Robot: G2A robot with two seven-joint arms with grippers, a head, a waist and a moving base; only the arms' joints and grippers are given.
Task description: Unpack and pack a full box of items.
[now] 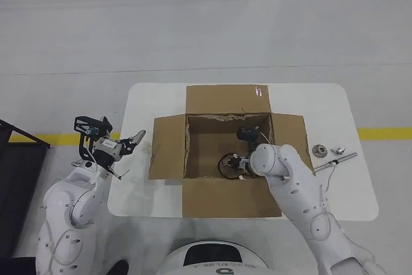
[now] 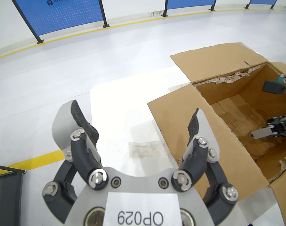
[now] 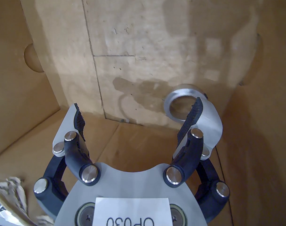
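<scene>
While lowered deep into the cardboard box [image 1: 206, 148], right gripper [image 3: 137, 102] released: fingers spread wide, nothing between them. Hangs close over the cardboard, toward the near side of the box. Just beside one fingertip, inside the box, a metal ring [image 3: 184, 91], lying flat and partly hidden behind that finger; not possible to tell whether touching it or only very near.

Box itself in the middle of the white table [image 1: 357, 110], with all four flaps folded outward and the far flap reaching to the far edge of the table. Strips of torn brown paper [image 2: 227, 79] along the inner rim. Inside, brown cardboard with pale worn patches.

Also released, the left gripper [image 2: 135, 106]: fingers wide apart, holding nothing. Hovers over the left edge of the table, just beside the left flap of the box but apart from it, and points toward the box.

Between the right flap and the right edge of the table, three things on the table top: a round metal part [image 1: 320, 148], a small shiny piece [image 1: 339, 149] just beside it, and a thin metal rod [image 1: 336, 160], nearer to the front edge and lying at a slant.
</scene>
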